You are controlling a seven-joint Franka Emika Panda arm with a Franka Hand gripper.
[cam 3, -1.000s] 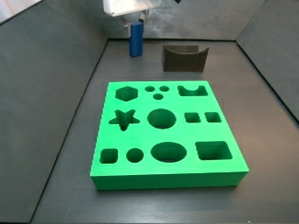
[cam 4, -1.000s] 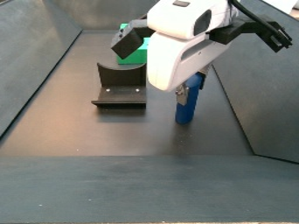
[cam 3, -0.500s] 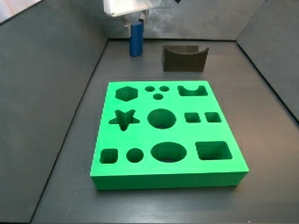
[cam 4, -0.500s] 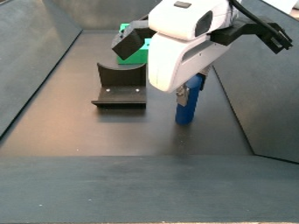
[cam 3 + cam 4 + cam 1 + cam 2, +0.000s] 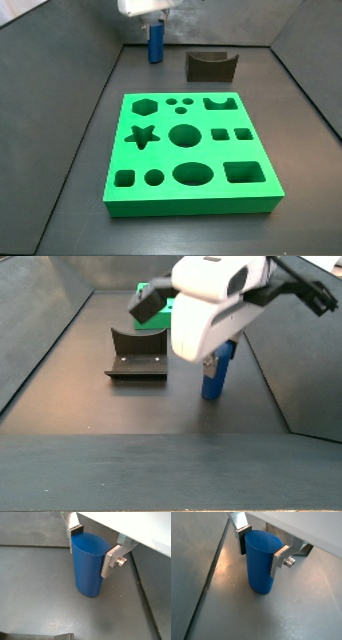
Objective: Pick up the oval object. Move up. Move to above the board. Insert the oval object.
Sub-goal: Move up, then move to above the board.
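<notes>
We have our gripper [image 5: 94,546] down over the blue peg [image 5: 89,567], which stands upright on the dark floor between the two silver fingers [image 5: 112,561]. In both wrist views the pads sit against opposite sides of the peg near its top, so the jaws are closed to about the peg's narrow width and seem to be gripping it; its foot looks to be on the floor, so we judge the lift has not begun. Holding it high on the column leaves the lower part free, which should help when it has to go down into a hole.

In a side view the gripper [image 5: 150,14] is at the far end of the floor, with the peg [image 5: 155,42] hanging below it. The green board [image 5: 193,150] lies well apart from us, toward the near end, and its oval hole [image 5: 194,173] is in the row farthest from the gripper. The dark fixture [image 5: 210,66] stands beside us, between the peg and the board's far corner. A sloped wall [image 5: 198,542] runs close by the peg on one side. Straight up is open, so we judge rising first clears both the fixture and the wall
</notes>
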